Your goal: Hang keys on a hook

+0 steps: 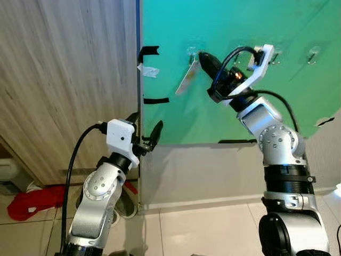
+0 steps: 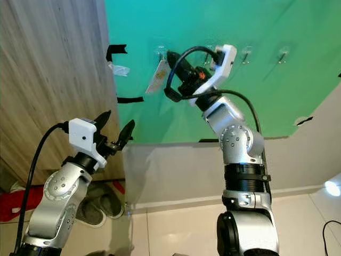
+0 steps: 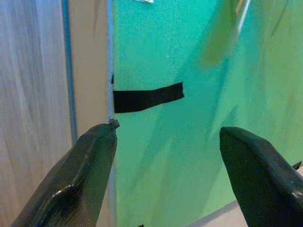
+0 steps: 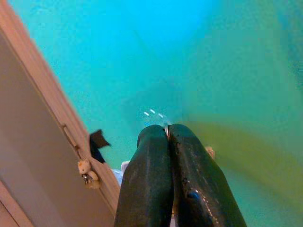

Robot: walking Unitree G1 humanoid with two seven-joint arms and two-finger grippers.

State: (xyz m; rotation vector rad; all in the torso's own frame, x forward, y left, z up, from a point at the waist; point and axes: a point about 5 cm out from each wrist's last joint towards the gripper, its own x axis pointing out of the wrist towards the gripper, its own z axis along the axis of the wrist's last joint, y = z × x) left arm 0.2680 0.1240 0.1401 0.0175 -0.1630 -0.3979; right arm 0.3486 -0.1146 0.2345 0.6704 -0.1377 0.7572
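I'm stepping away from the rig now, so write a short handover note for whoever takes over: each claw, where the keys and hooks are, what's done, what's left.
Right claw: raised to the green board, fingers pinched shut on the key ring, right at the leftmost hook.
Keys: the pale tag hangs below that hook, beside the fingertips. Whether the ring is already over the hook cannot be told.
Left claw: open, empty, held low near the board's left edge.
Other hooks further right are bare.
Left to do: confirm the ring is seated, open the right claw, withdraw.
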